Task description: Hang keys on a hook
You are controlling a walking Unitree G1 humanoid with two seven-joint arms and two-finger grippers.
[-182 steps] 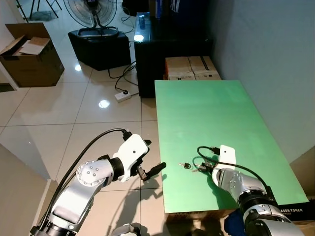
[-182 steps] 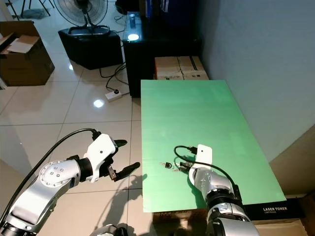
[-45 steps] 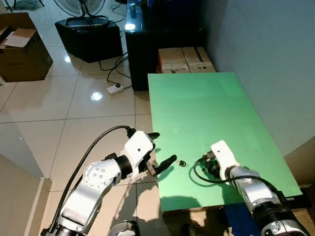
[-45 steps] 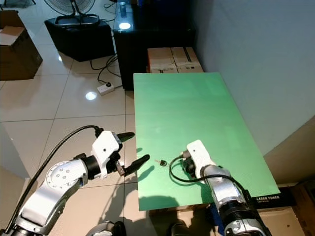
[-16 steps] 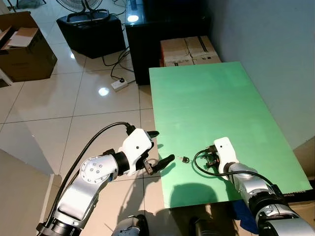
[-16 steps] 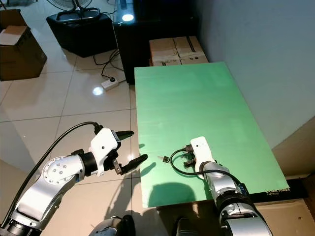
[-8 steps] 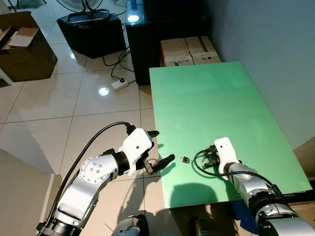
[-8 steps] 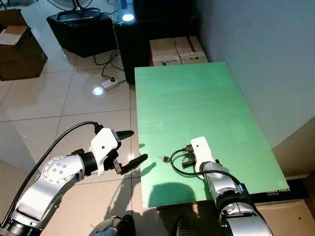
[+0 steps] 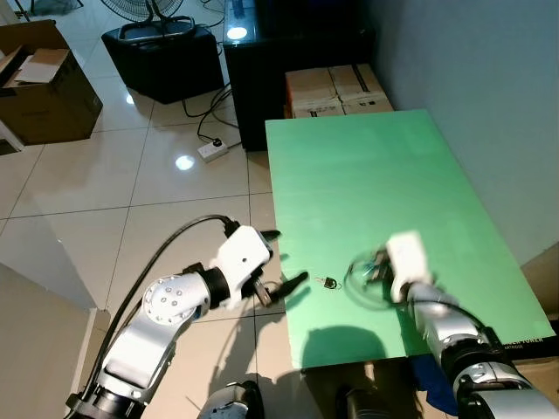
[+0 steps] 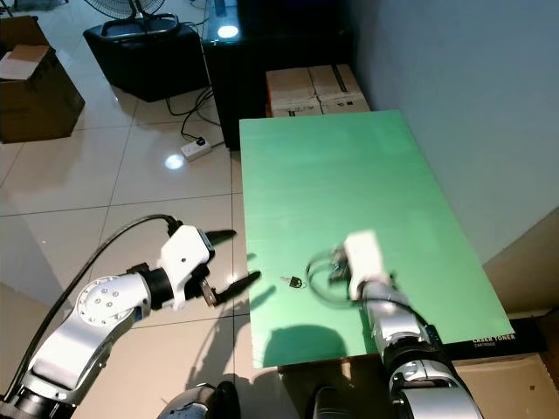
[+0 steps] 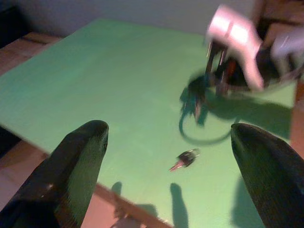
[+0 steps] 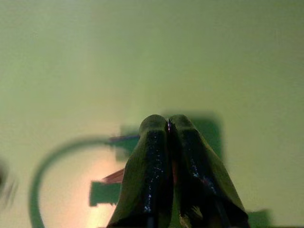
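A small black-headed key (image 9: 327, 282) lies on the green table (image 9: 367, 175) near its front left edge. Just right of it, my right gripper (image 9: 377, 269) hovers a little above the table, blurred by motion. Its fingers (image 12: 167, 142) are pressed together in the right wrist view, with a thin reddish sliver between them. In the left wrist view, dark keys (image 11: 197, 95) hang below those fingers. My left gripper (image 9: 286, 257) is open beside the table's left edge, over the floor, pointing at the lying key (image 11: 185, 159).
Cardboard boxes (image 9: 336, 87) and a black cabinet (image 9: 262, 61) stand beyond the table's far end. A power strip (image 9: 212, 150) with cables lies on the tiled floor. A fan base (image 9: 162, 52) and an open carton (image 9: 44, 83) sit far left. A grey wall runs along the table's right side.
My right gripper has lifted off the table and moved slightly away from me, blurring. The black-headed key stays where it was. My left arm has barely shifted.
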